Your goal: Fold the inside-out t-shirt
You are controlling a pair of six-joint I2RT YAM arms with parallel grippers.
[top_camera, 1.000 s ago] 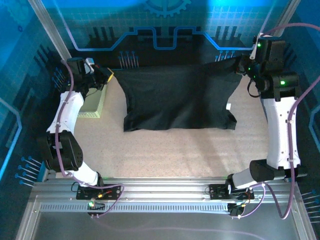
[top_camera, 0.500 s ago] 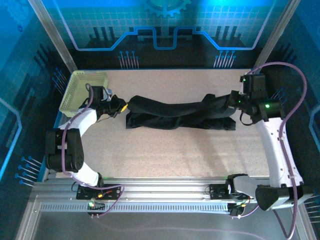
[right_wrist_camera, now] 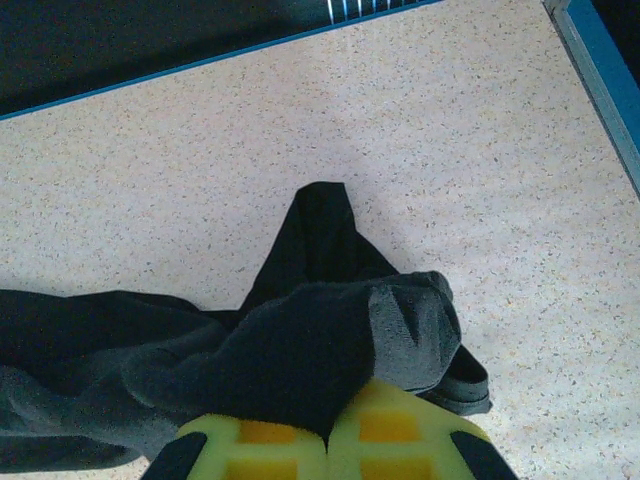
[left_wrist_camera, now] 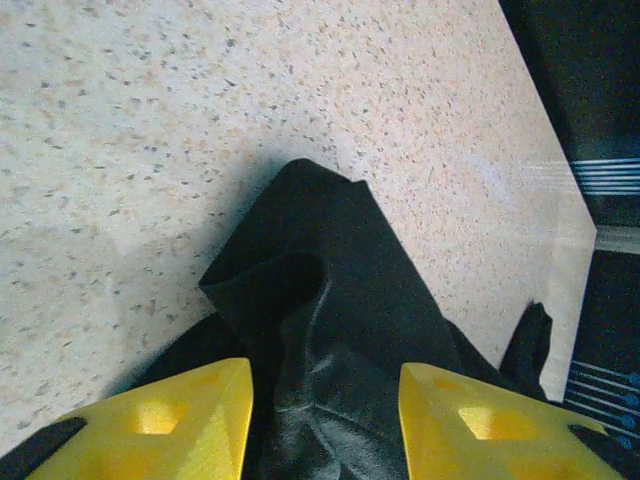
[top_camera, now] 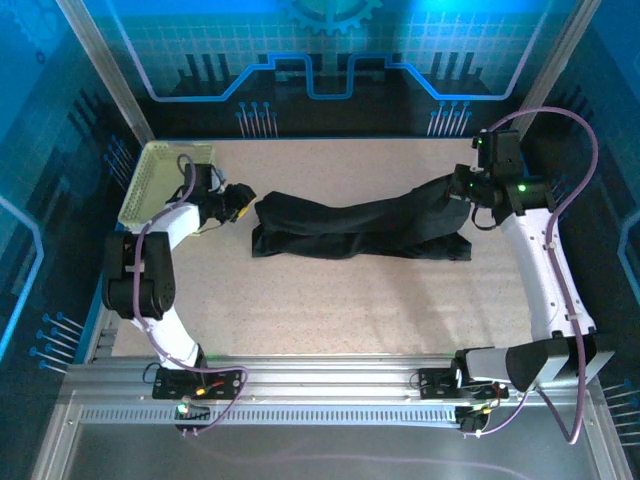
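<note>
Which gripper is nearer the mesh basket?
Left. The left gripper sits just beside the basket, jaws open at the t-shirt's left end; the right gripper is across the table, clamping its other end.

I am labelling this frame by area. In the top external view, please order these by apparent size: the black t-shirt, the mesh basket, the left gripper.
1. black t-shirt, bunched into a long strip, largest.
2. mesh basket, clearly smaller, partly covered by the arm.
3. left gripper, smallest.

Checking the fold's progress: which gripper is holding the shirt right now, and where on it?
The right gripper is shut on the t-shirt, pinching its bunched right end. The left gripper has fingers apart around the left end, not gripping it.
</note>
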